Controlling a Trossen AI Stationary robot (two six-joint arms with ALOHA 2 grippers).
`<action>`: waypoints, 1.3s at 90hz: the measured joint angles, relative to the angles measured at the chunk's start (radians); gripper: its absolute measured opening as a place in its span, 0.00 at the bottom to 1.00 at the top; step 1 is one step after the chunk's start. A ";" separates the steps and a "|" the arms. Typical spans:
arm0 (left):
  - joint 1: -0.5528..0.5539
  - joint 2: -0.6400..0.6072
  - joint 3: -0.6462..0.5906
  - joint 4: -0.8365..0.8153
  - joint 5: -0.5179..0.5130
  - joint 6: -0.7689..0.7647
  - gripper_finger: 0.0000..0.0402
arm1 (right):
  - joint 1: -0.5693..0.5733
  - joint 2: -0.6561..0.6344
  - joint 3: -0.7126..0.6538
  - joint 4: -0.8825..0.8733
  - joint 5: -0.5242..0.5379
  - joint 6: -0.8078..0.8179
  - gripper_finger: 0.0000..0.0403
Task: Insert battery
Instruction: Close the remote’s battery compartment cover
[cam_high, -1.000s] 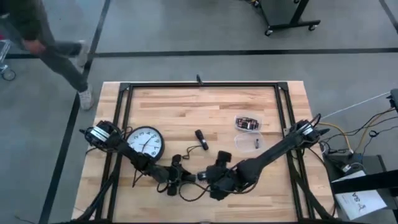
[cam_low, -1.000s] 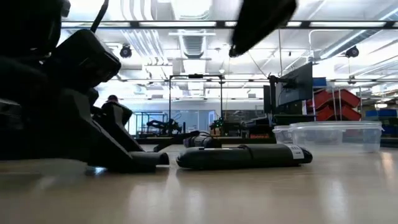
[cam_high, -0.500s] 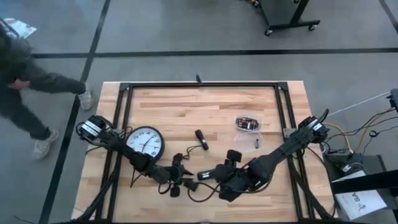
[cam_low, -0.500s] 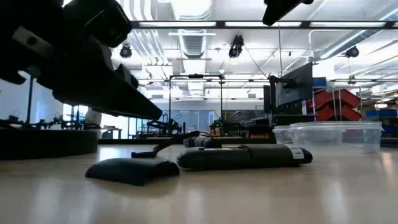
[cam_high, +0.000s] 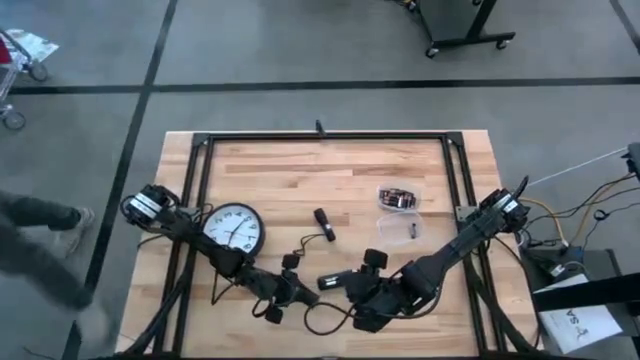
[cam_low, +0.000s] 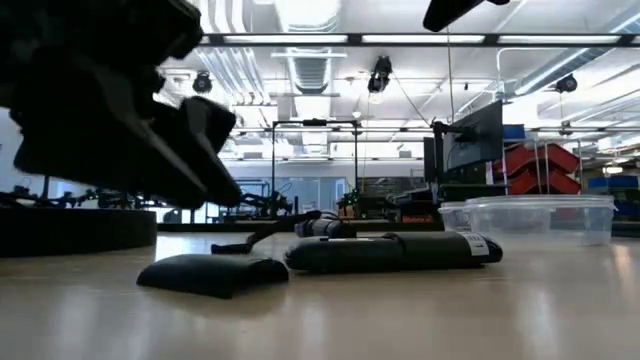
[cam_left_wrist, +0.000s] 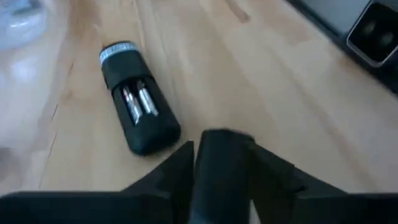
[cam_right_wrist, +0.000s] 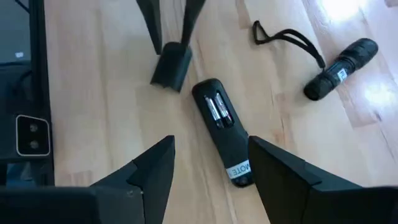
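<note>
A black remote (cam_right_wrist: 224, 134) lies on the wooden table with its battery bay open. Two batteries (cam_left_wrist: 137, 102) lie side by side in the bay. Its loose black cover (cam_right_wrist: 171, 67) lies flat on the table (cam_low: 210, 273) just off the remote's open end. My left gripper (cam_right_wrist: 174, 48) hangs a little above the cover's end, fingers slightly apart. In the low view there is a gap between it and the cover. My right gripper (cam_right_wrist: 210, 142) stands open above the remote, one finger to each side, clear of it.
A small black flashlight (cam_right_wrist: 341, 68) with a wrist strap lies farther back. A wall clock (cam_high: 232, 228) lies face up at the left. Two clear plastic containers (cam_high: 398, 197) (cam_high: 397, 230) stand at the right. Free wood lies along the far part of the table.
My left gripper was down on the table at the cover and has risen off it, drifting a little toward the table's near edge. The cover stays flat on the table. A person has walked past beyond the table's left side.
</note>
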 joint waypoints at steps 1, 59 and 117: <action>0.001 0.001 -0.001 0.000 0.001 0.004 0.37 | 0.000 0.000 0.000 0.003 0.000 -0.002 0.47; 0.042 0.070 -0.005 0.115 0.128 0.016 0.62 | -0.060 0.001 -0.093 0.325 0.027 -0.210 0.47; 0.041 0.260 -0.010 0.366 0.141 -0.015 0.63 | -0.025 0.001 -0.310 0.645 0.022 -0.193 0.49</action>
